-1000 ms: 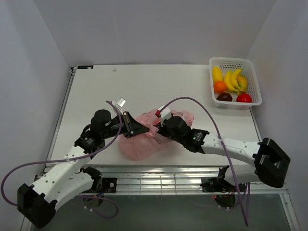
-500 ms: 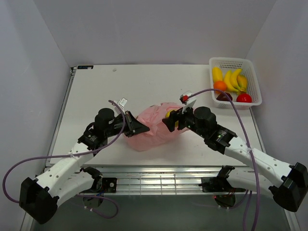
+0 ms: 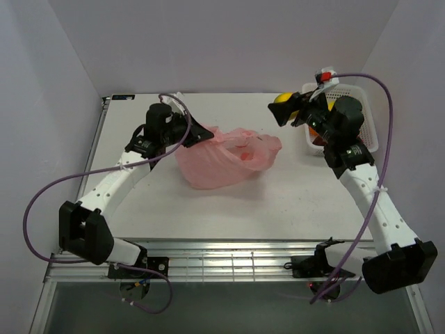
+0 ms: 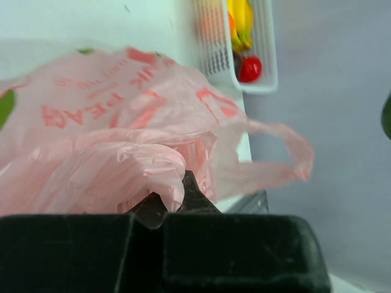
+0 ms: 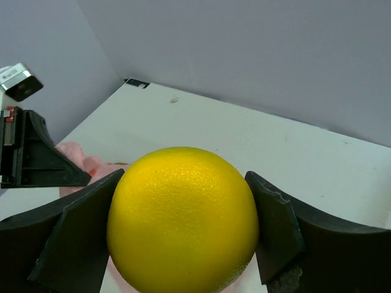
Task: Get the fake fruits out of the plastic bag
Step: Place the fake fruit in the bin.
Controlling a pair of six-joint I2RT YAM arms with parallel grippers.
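Observation:
The pink plastic bag (image 3: pixel 222 161) lies crumpled at mid-table. My left gripper (image 3: pixel 204 132) is shut on a fold at its left top edge and holds it up. The pinched fold (image 4: pixel 162 177) fills the left wrist view, and a loop handle (image 4: pixel 287 152) hangs free. My right gripper (image 3: pixel 282 111) is shut on a round yellow fruit (image 5: pixel 183 217) and holds it in the air to the right of the bag, near the basket. A green patch (image 4: pixel 5 107) shows through the bag. The rest of its contents is hidden.
A white perforated basket (image 3: pixel 370 129) stands at the back right corner, mostly hidden by my right arm. In the left wrist view it (image 4: pixel 266 58) holds a banana bunch (image 4: pixel 241 18) and a red apple (image 4: pixel 249 68). Grey walls close in on three sides.
My right gripper has lifted the yellow fruit out of the bag and carried it up and right toward the basket. My left gripper has pulled the bag's edge back and up.

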